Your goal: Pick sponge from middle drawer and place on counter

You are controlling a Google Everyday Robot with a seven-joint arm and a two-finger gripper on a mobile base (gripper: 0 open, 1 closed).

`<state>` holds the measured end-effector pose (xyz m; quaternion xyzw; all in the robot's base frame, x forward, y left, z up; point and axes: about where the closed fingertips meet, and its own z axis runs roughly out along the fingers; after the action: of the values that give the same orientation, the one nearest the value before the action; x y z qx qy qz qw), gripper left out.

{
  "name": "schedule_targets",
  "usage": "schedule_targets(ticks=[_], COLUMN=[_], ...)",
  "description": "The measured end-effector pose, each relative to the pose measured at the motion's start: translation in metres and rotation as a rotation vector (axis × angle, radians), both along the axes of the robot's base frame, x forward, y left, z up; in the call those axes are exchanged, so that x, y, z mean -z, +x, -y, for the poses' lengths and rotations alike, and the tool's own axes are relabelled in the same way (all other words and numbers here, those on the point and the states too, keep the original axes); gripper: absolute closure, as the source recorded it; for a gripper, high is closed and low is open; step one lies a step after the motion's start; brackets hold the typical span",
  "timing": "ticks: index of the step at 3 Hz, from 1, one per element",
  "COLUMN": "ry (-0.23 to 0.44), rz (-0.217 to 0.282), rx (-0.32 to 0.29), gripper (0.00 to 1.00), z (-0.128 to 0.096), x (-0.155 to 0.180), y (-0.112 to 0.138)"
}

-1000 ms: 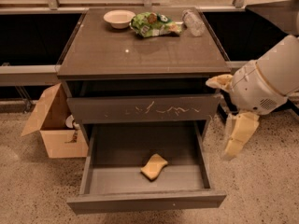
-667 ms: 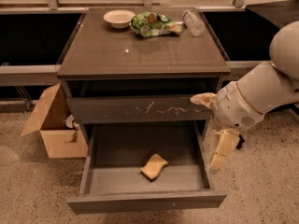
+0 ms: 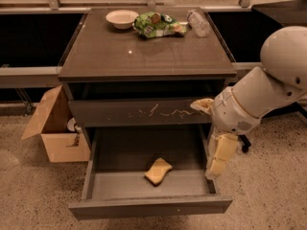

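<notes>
The pale yellow sponge (image 3: 158, 170) lies flat on the floor of the pulled-out middle drawer (image 3: 148, 207), near its middle front. My gripper (image 3: 210, 132) hangs at the drawer's right side, to the right of and above the sponge. It is open and empty: one padded finger (image 3: 202, 104) sits in front of the scratched drawer front, the other (image 3: 218, 157) points down over the drawer's right wall. The glossy counter (image 3: 144, 51) tops the cabinet above.
A white bowl (image 3: 121, 18), a green snack bag (image 3: 156, 25) and a plastic bottle (image 3: 198, 23) sit at the counter's back edge. The shut upper drawer front (image 3: 144, 111) has white scratches. A cardboard box (image 3: 53, 128) stands on the floor to the left.
My arm and gripper have moved left, from beside the cabinet to over the open drawer's right edge. The sponge has not moved.
</notes>
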<state>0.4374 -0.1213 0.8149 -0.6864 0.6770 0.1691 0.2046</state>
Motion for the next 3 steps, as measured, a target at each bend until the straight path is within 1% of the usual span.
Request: schedule_targets(ticks=[1, 2, 3], ry=[-0.098, -0.182, -0.211], rz=[-0.050, -0.072, -0.055], rx=[-0.060, -0.151, -0.213], gripper=[0.00, 0.00, 0.00], z=[-0.012, -0.017, -0.023], x=[0.052, 0.115, 0.154], y=[0.012, 0.029, 0.043])
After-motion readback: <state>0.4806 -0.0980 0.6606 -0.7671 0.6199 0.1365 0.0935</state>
